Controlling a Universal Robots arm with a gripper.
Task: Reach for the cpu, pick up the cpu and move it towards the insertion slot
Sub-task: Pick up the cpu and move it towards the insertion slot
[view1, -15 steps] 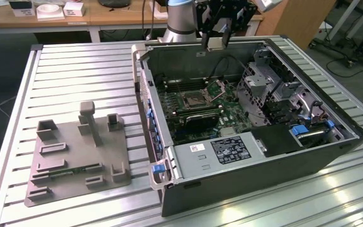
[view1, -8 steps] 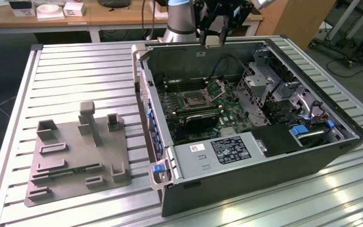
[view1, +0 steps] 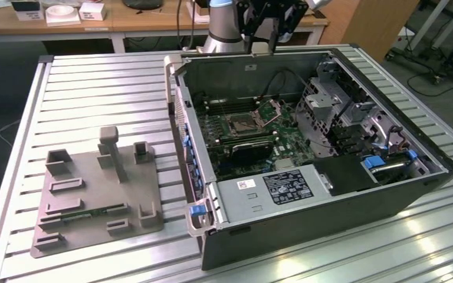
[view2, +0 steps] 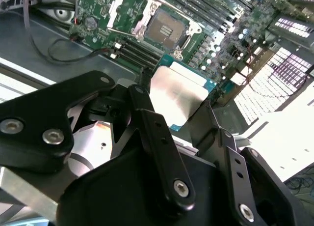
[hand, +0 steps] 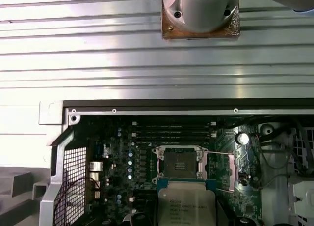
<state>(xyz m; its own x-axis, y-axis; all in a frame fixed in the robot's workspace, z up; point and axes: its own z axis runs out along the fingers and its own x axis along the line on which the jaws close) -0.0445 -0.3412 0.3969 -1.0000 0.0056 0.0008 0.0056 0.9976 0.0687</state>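
The cpu (view2: 179,96), a flat square chip with a pale silvery top, sits between the two black fingers (view2: 147,123) of my gripper (view2: 174,100), which is shut on it. In the exterior view the gripper (view1: 262,47) hangs above the far wall of the open computer case, the cpu (view1: 262,52) at its tip. The insertion slot (view1: 240,124) is a silver-framed socket with a dark centre on the green motherboard, below and nearer than the gripper. Both wrist views look down on the insertion slot (view2: 167,29) (hand: 178,164), with the cpu (hand: 186,206) held apart from it.
The socket's hinged metal plate (view1: 272,112) stands open. The case walls (view1: 329,224) and a metal drive cage (view1: 337,112) surround the board. A grey fixture plate (view1: 92,194) holding a green memory strip (view1: 85,216) lies at the exterior view's left. The arm's base (hand: 200,12) stands behind the case.
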